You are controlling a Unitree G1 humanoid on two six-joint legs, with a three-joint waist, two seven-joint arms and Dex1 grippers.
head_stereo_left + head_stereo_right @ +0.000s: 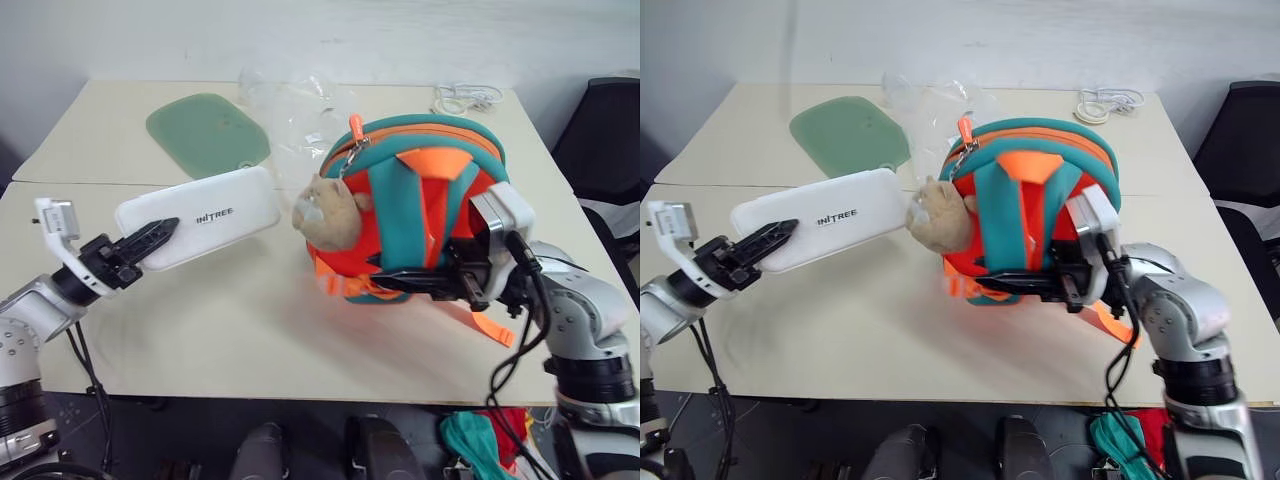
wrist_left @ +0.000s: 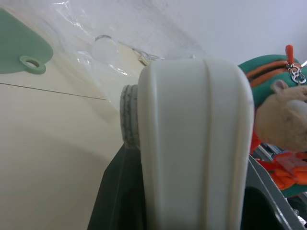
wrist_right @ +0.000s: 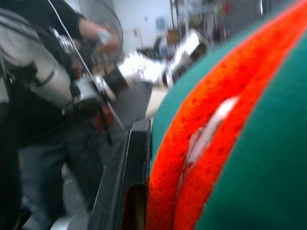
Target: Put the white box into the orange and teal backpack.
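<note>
Holding the white box [image 1: 200,225] by its near end, our left gripper [image 1: 150,238] keeps it clear of the table [image 1: 250,340], its far end just short of the orange and teal backpack [image 1: 420,200]. Our right gripper [image 1: 405,282] is clamped on the backpack's lower strap, lifting it. From the left wrist, we see the box between the fingers. From the right wrist, orange and teal fabric presses against our finger [image 3: 122,191]; a person [image 3: 33,96] stands beyond.
</note>
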